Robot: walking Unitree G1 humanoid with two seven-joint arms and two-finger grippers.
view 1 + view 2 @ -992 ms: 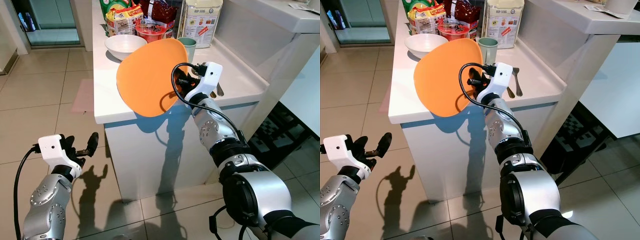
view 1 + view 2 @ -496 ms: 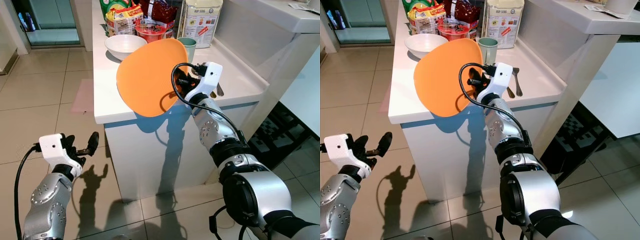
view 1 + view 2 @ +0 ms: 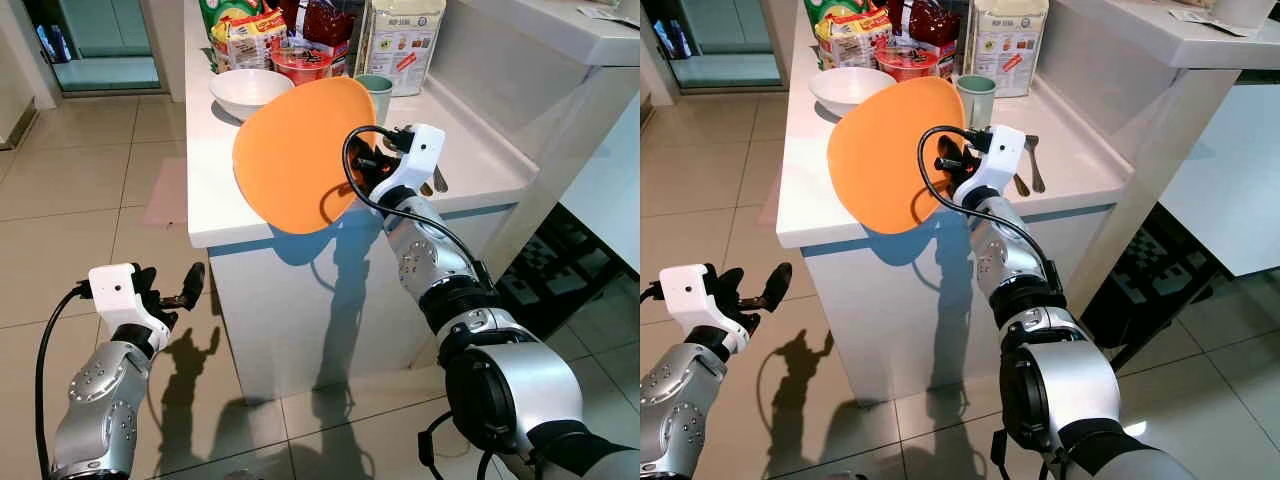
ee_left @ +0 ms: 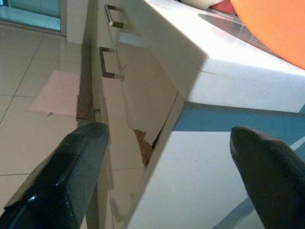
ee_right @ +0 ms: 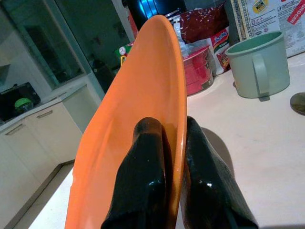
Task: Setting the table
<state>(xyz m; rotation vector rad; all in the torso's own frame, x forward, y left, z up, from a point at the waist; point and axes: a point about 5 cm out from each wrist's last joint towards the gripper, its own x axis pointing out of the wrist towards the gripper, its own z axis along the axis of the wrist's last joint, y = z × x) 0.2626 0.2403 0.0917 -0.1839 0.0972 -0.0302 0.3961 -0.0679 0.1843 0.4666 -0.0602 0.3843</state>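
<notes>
Right gripper (image 3: 368,172) pinches the rim of the round orange plastic plate (image 3: 300,155), held on edge above the white counter (image 3: 215,190), its concave face toward the robot; left gripper (image 3: 180,290) hangs spread.

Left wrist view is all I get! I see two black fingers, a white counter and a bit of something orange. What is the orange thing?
Observer: An orange plate, tilted up on edge above the counter.
Operator: Who's holding it?
Observer: The right gripper, its fingers pinching the plate's rim.
Operator: What else is up on the counter?
Observer: A white bowl and a green mug beyond the plate, with snack packets behind.
Operator: Where's my gripper?
Observer: The left gripper is open, low beside the counter, over the floor.
</notes>
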